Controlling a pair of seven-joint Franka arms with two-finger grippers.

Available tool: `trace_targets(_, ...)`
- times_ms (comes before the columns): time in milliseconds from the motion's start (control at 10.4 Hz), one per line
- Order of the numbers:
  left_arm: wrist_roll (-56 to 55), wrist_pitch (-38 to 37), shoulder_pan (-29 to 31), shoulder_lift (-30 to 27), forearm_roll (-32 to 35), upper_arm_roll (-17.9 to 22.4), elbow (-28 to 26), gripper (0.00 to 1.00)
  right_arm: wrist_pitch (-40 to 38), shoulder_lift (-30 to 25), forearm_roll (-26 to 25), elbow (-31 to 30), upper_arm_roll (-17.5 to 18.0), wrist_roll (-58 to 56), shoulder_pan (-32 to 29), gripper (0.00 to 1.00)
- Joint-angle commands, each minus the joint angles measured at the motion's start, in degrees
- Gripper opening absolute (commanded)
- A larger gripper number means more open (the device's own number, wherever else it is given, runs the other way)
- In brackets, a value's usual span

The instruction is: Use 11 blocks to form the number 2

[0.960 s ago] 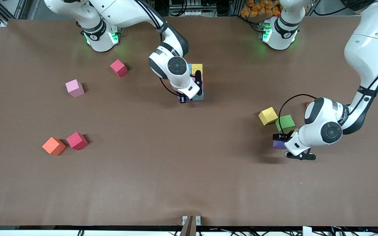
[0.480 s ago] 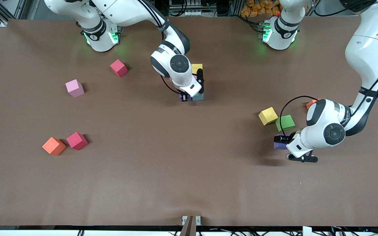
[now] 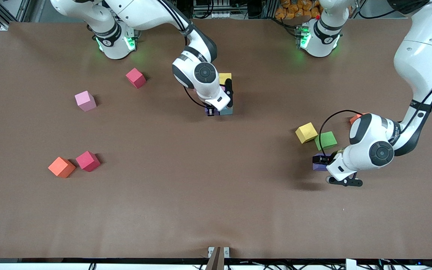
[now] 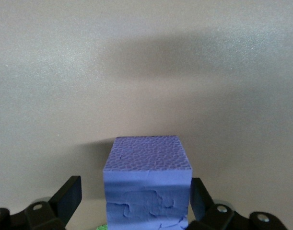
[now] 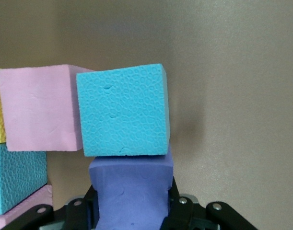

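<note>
We work on a big brown table with foam blocks spread all over it.

Our right gripper is down at the number 2 we are building, in the middle of the table close to the robot bases. It is squeezing a purple block tight. This block is pushed up against a light blue block, which sits beside a pink block of the figure. We think we are putting this purple block into its spot right now. Next we should let go gently and lift straight up, so we don't bump the row crooked.

Our left gripper is low at the left arm's end of the table. Its fingers are spread wide, one on each side of another purple block, not pinching it yet. A green block and a yellow block lie just beside it. Next it should close on the purple one and carry it to the number.

More blocks wait at the right arm's end: an orange block touching a red block, a pink one and another red one. Most of the number is hidden under the arm, so we can't count it.
</note>
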Motion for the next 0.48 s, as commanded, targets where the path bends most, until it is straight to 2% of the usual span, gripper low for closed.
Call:
trace_targets(0,1.4,-0.4,-0.4,0.9,-1.0,0.2,1.5,1.0,-0.3,0.6,-0.4,1.0,-0.3,1.0,0.8,0.7)
trace_targets(96,1.4,-0.4,-0.4,0.9,-1.0,0.2,1.5,1.0,-0.2,0.6,-0.4,1.0,-0.3,1.0,0.8,1.0)
trace_targets(384,1.4,-0.4,-0.4,0.9,-1.0,0.2,1.5,1.0,-0.6,0.5,-0.6,1.0,-0.3,1.0,0.7,1.0)
